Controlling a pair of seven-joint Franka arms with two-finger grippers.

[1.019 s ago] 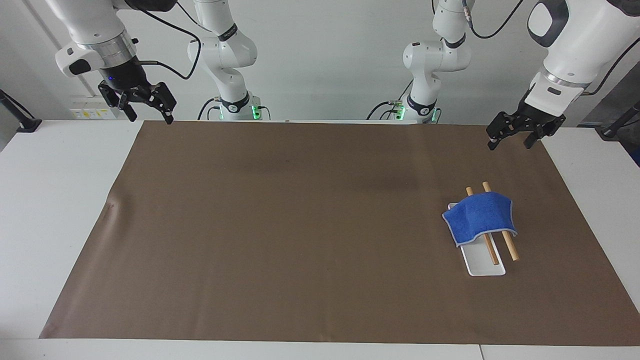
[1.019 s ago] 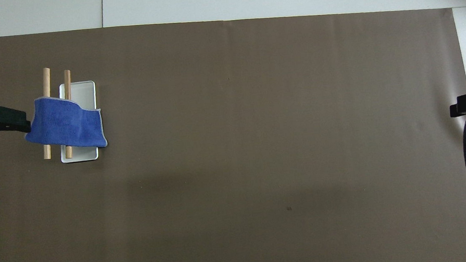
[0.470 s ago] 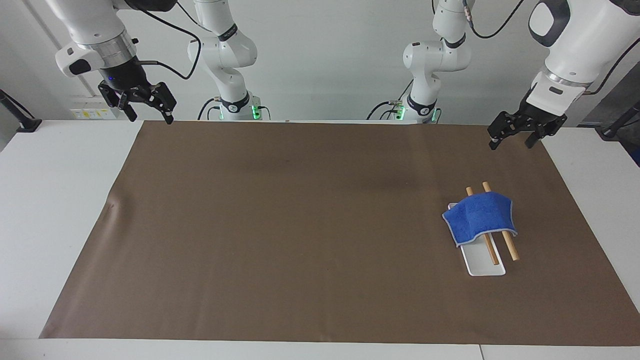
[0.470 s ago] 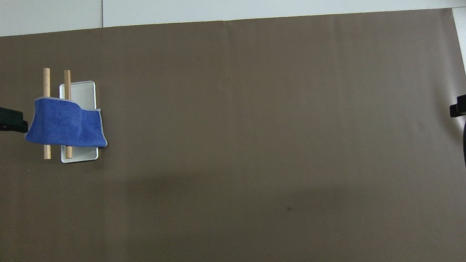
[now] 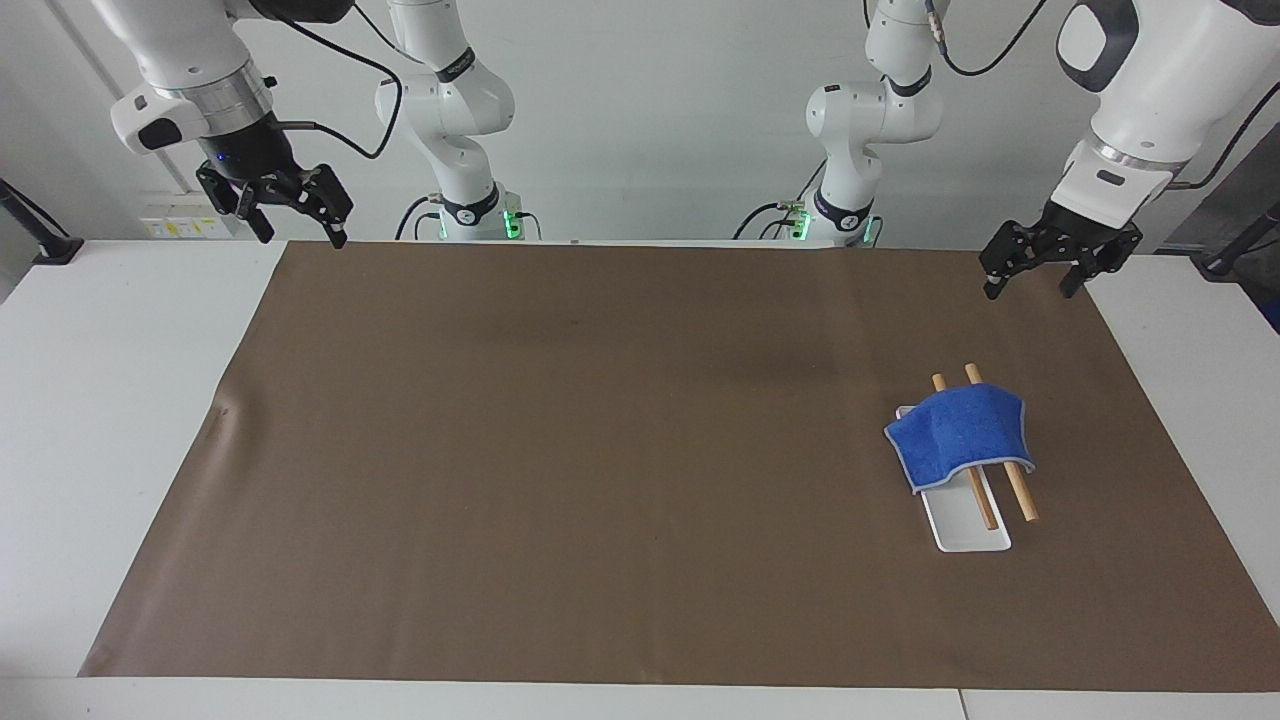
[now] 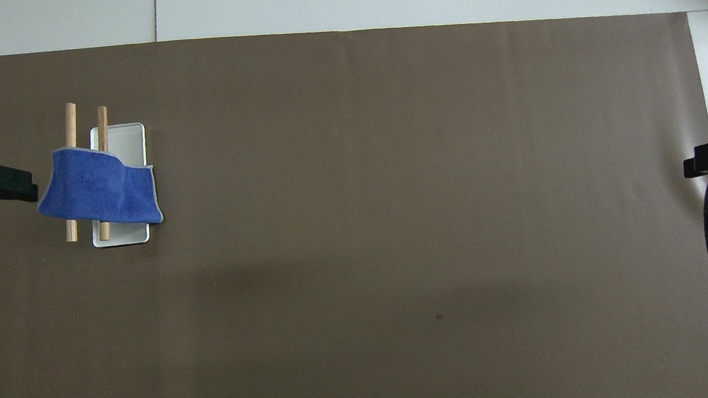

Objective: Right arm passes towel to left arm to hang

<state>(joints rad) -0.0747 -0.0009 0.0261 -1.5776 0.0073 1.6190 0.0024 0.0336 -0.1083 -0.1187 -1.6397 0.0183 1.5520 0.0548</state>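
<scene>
Already the towel lies draped across two wooden rods, one on a white tray and one beside it, toward the left arm's end. I hold both empty: left gripper spread wide above the mat, right gripper likewise, waiting. Hanging looks done to me; next, park both arms.
</scene>
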